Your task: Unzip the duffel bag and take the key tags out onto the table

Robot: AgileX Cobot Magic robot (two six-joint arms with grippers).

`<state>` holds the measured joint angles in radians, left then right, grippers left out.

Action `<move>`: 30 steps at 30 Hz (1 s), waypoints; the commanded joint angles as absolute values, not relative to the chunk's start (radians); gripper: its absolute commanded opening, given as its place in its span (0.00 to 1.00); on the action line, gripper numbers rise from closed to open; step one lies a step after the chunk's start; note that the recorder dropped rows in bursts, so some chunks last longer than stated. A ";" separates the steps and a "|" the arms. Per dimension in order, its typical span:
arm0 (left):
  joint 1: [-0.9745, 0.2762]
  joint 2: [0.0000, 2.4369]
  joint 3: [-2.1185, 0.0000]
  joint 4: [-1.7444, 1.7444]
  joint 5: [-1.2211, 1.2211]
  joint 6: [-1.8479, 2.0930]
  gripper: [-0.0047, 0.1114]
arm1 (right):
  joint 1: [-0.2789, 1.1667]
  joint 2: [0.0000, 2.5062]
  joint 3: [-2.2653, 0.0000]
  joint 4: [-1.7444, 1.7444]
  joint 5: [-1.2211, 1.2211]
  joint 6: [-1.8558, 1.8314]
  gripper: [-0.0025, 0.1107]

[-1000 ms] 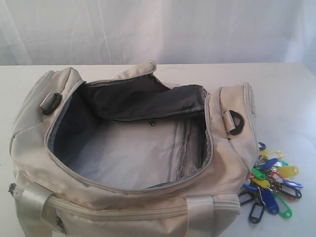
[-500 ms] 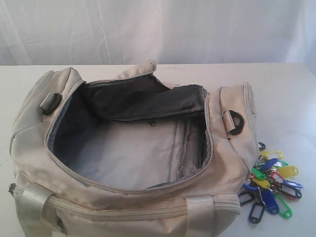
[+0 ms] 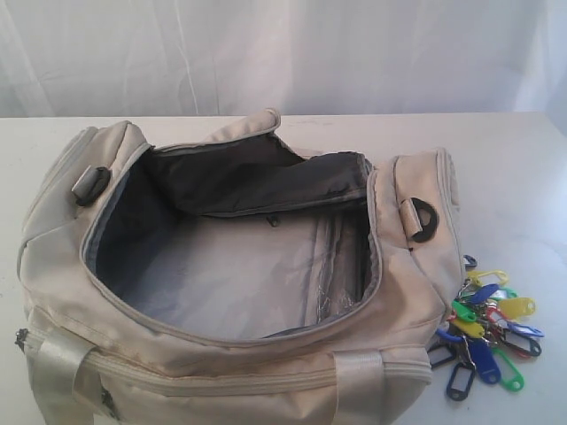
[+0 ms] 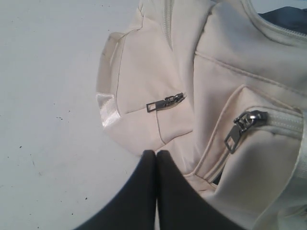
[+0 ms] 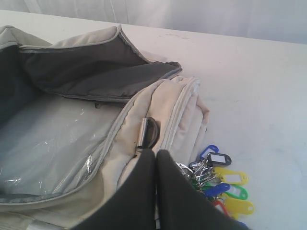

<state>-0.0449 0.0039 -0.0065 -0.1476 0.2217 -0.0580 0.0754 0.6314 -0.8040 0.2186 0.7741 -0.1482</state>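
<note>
The bag [image 3: 266,367] lies unzipped on the table [image 3: 523,168], filling the exterior view from the centre out to nine o'clock. Its mouth gapes and the grey lining [image 3: 230,283] is bare inside. The top flap [image 3: 257,173] is folded back toward twelve o'clock. The key tags [image 3: 487,332] lie on the table outside the bag, at about four o'clock from its mouth and just beside its end wall; blue, yellow, green and red ones show. A black D-ring [image 3: 423,220] sits on that same end, at about two o'clock.

The left hand [image 4: 156,153] is nearly closed, fingers most likely gripping something thin. Its tips hang over the bag's other end, near two zipper pulls [image 4: 164,102]; whether they touch the fabric cannot be told. The right hand [image 5: 156,152] is closed tight and empty, above the D-ring end, with the tags just beside it.
</note>
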 commanded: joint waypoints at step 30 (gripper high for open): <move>-0.047 0.000 0.000 -0.158 0.227 -0.065 0.04 | 0.050 0.222 -0.662 0.212 0.755 -0.152 0.02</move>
